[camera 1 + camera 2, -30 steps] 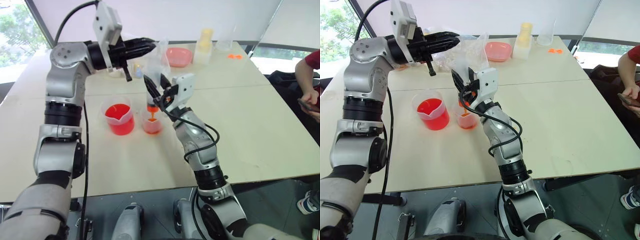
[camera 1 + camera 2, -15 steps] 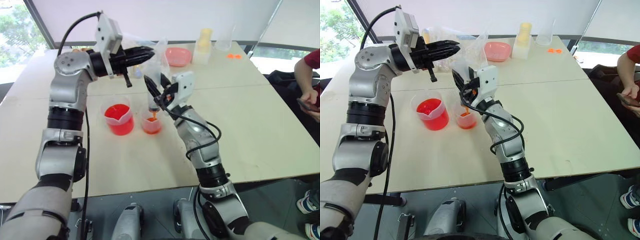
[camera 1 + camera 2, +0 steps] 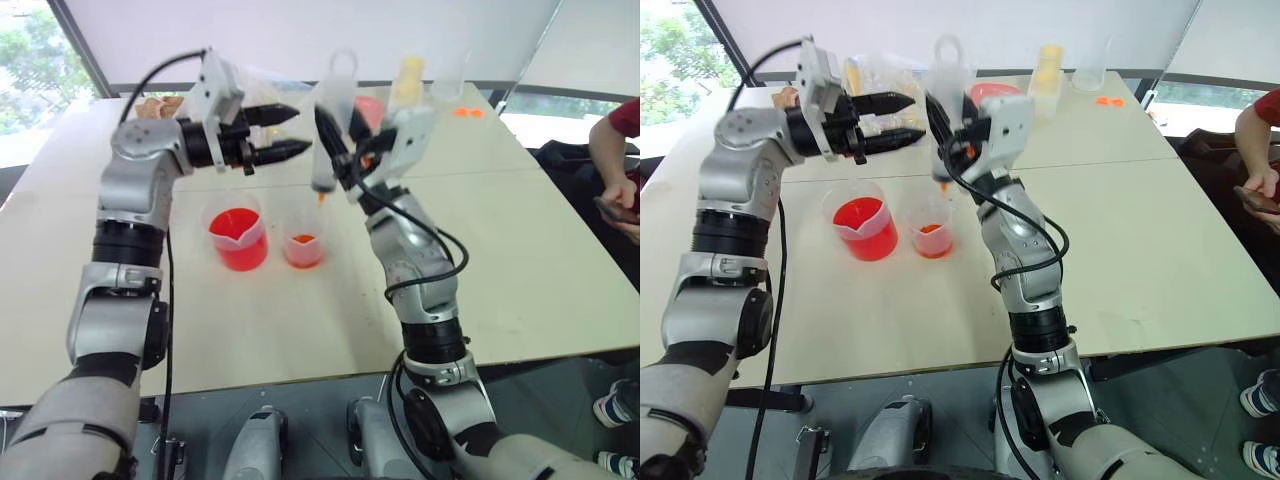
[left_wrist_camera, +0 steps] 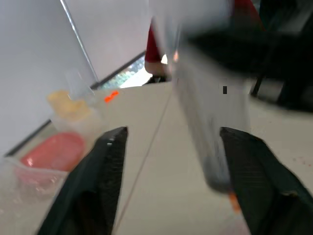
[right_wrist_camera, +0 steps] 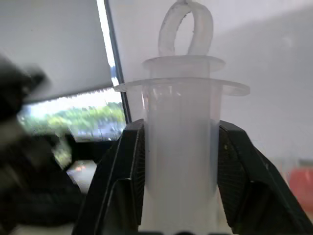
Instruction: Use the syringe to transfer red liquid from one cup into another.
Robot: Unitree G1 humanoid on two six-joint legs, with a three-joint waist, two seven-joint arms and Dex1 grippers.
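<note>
Left eye view: right gripper (image 3: pixel 335 140) jaws clamp syringe (image 3: pixel 332 130) upright over small cup (image 3: pixel 303 245), tip clear; left gripper (image 3: pixel 283 133) jaws apart beside it, likely for plunger.

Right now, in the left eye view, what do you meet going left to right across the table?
Big beaker of red liquid → small cup → syringe held by the right gripper → pale yellow bottle → small orange bits → person's hand.
</note>
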